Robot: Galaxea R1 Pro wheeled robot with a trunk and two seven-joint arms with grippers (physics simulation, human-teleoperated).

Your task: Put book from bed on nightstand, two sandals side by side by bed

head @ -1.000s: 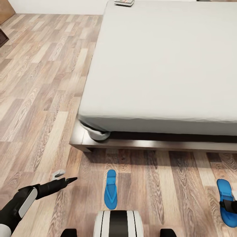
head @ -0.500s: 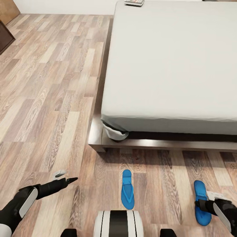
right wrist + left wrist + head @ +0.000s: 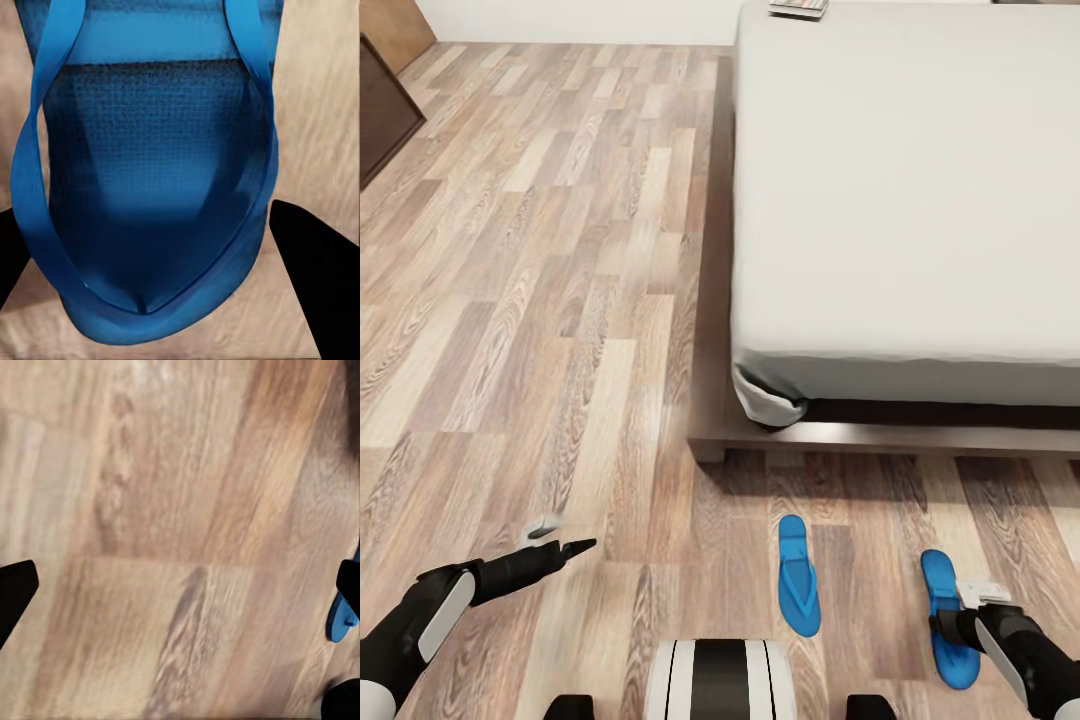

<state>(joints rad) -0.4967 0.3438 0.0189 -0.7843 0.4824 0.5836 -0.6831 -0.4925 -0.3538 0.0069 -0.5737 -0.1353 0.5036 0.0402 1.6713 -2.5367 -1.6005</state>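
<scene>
right jaws (image 3: 960, 628) clamped on sandal (image 3: 946, 618) | long axis toward bed (image 3: 880, 437) | second sandal (image 3: 798, 588) beside, parallel | left jaws (image 3: 557, 535) apart, empty

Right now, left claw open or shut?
Open. In the left wrist view, its two dark fingertips sit at opposite edges with bare floor between; the left claw holds nothing.
</scene>
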